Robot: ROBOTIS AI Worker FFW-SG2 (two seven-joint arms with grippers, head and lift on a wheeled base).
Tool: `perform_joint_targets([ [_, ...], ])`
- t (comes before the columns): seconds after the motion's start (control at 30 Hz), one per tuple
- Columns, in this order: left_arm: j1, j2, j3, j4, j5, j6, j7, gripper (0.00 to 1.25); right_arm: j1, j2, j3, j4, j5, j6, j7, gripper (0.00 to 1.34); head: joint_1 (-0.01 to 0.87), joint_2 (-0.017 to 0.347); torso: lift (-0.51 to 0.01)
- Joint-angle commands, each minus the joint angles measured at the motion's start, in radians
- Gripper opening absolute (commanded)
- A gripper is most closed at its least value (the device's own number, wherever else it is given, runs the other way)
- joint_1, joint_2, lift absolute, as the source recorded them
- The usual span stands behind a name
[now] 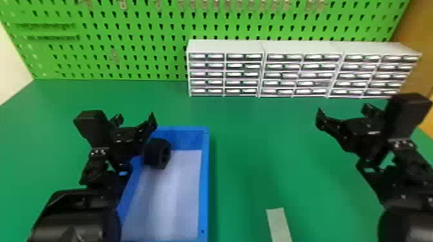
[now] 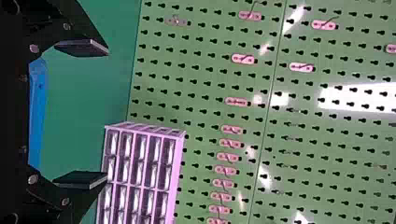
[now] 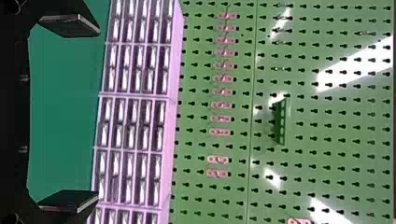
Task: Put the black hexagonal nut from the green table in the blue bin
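Black hexagonal nut (image 1: 159,153) in the rectangular blue bin (image 1: 204,183).
Just right of the black left pincer (image 1: 136,117), fingers apart; black right pincer (image 1: 343,113) gapes too.

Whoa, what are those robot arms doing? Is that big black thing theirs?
Right now the robot isn't holding anything: its left gripper and right gripper are both open. The black thing is a hexagonal nut, and it is inside the blue bin, toward the far left corner. The left gripper is close by it, and the right one is off over the right side of the green table. Putting the nut in the bin looks done.
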Motion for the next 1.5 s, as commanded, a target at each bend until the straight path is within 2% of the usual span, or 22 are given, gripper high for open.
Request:
perform_joint_targets([
  [0.0,0.001,0.0,0.002,0.0,-0.001,0.0,0.0,0.93,0.045,-0.001,-0.001,0.012,0.017,-0.084,-0.032,1.26,0.686,0.051,-0.097],
  [0.17,-0.002,0.0,-0.003,0.003,-0.001,0.0,0.0,0.93,0.071,0.002,-0.012,0.034,0.017,-0.133,-0.058,1.26,0.686,0.051,-0.097],
  [0.8,-0.002,0.0,-0.009,0.006,0.014,-0.002,0.0,0.93,0.126,0.008,0.014,0.035,0.037,-0.173,-0.064,1.26,0.686,0.051,-0.097],
  [1.47,0.001,0.0,-0.018,0.006,0.022,0.0,0.0,0.93,0.125,0.005,0.014,0.04,0.039,-0.173,-0.064,1.26,0.686,0.051,-0.097],
])
